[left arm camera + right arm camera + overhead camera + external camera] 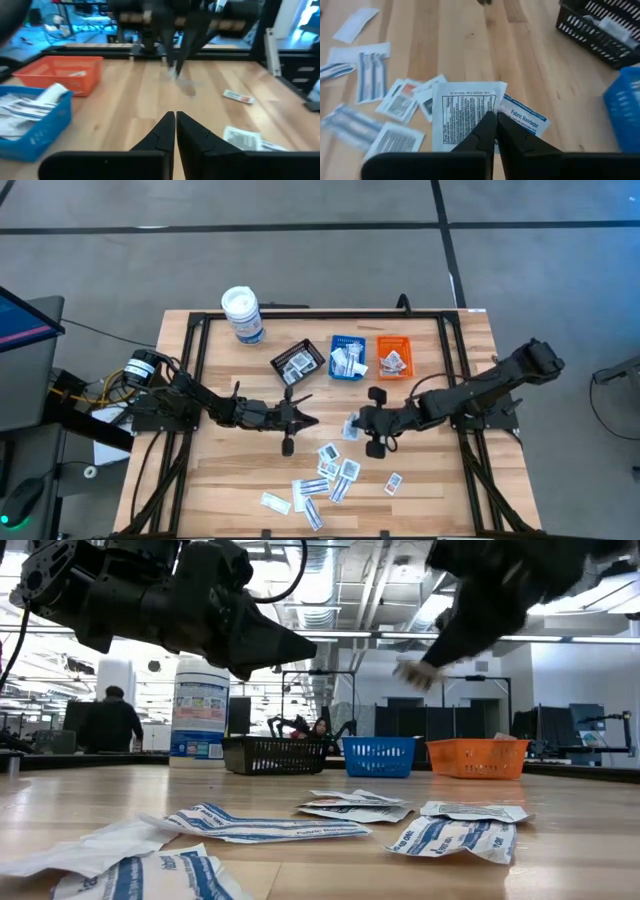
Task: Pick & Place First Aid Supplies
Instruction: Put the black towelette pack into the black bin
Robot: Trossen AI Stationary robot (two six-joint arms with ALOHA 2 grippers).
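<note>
Right now my right gripper (366, 423) hangs above the middle of the table (440, 480), its fingers (485, 131) pinched on two white packets (465, 112): a printed one and a "Fabric Bandage" one half under it. My left gripper (297, 420) waits close by at nine o'clock of the right one, clenched and empty. Most of the loose packets (330, 470) lie scattered at about seven o'clock from the right gripper, toward the near edge.

To do this step well, I judge I should carry the pair to one of the three trays at twelve o'clock, the black tray (298, 363), the blue tray (347, 357) or the orange tray (394, 356), and hold level so the lower packet doesn't slip out. I'd let go only once well inside a tray's walls.

The table is pale wood planks in a dark frame, with a white canister (242, 314) at the far left. Beyond it lies a workshop with desks, screens and a person (108, 725) far off.
</note>
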